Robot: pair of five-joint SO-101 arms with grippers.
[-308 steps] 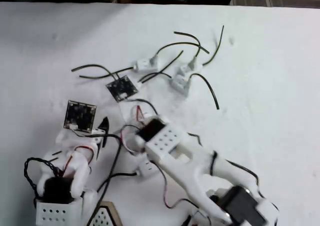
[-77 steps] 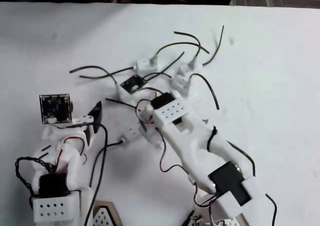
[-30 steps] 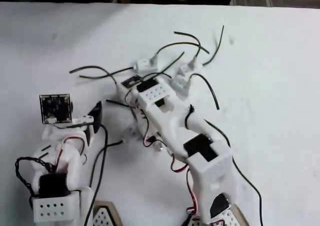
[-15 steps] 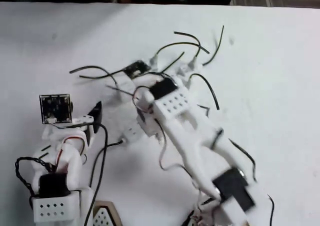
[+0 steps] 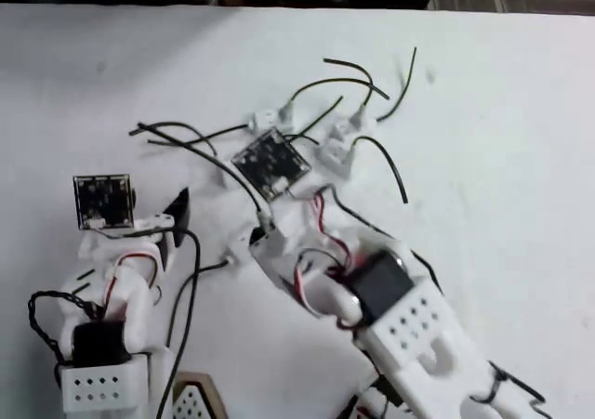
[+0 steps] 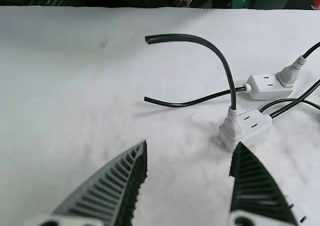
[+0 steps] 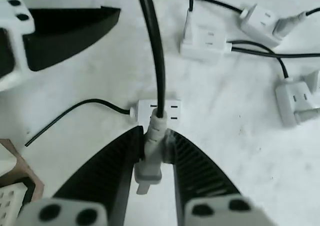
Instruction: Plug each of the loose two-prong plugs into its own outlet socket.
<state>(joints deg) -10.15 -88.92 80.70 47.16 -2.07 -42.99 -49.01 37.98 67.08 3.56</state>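
The right gripper (image 7: 152,134) is clamped on a loose two-prong plug (image 7: 148,162), holding it just beside a free outlet socket (image 7: 172,111), apparently to bring the two together, while the left gripper (image 6: 191,145) hangs wide open and holds nothing.

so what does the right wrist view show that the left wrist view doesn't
Right wrist only: the right gripper shut on a plug, close to an outlet socket. Left wrist only: the far edge of the table. Both: the left gripper, open, and white sockets farther off.
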